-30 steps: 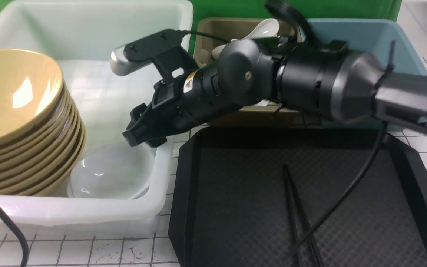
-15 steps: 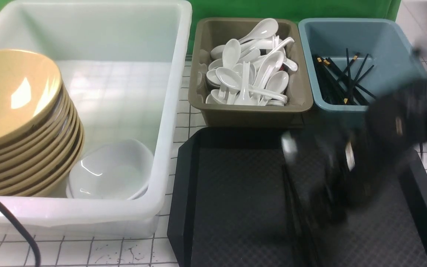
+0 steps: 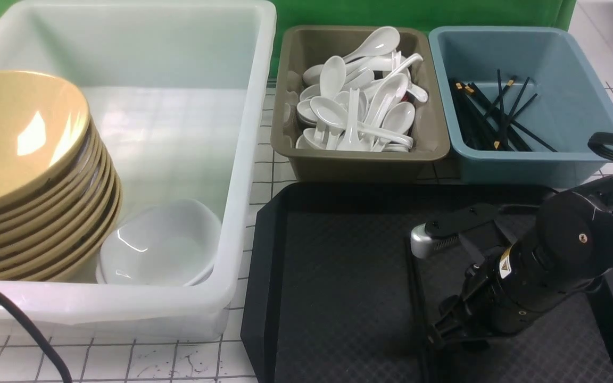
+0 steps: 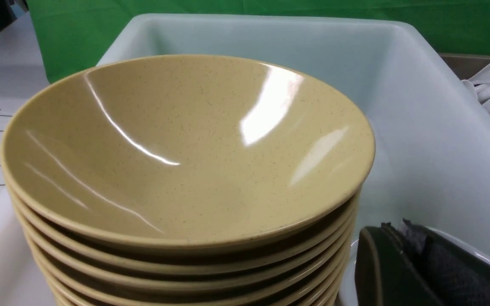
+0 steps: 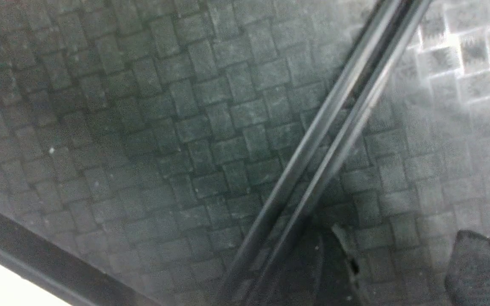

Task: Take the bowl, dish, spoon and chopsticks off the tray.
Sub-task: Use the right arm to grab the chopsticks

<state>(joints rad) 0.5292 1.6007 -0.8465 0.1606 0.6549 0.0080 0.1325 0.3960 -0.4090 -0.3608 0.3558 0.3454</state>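
The black tray (image 3: pixel 333 276) holds only the black chopsticks (image 3: pixel 414 287), lying side by side. My right gripper (image 3: pixel 437 335) is low over the tray with its jaws open. In the right wrist view the chopsticks (image 5: pixel 334 127) run just beside one finger, outside the gap of the right gripper (image 5: pixel 402 263). The bowl (image 3: pixel 14 138) tops a yellow stack in the white tub. The white dish (image 3: pixel 160 250) lies beside the stack. Spoons (image 3: pixel 359 106) fill the olive tub. My left gripper (image 4: pixel 402 272) is shut and empty beside the bowl stack (image 4: pixel 177 148).
The white tub (image 3: pixel 248 159) stands left of the tray. The olive tub (image 3: pixel 359 167) and the blue tub (image 3: pixel 519 165) with several black sticks stand behind it. A black cable (image 3: pixel 19 330) crosses the near left corner. The floor is white tile.
My right arm has swung from over the white tub's near corner across to the right and down onto the tray beside the chopsticks. The dish stays in the tub.
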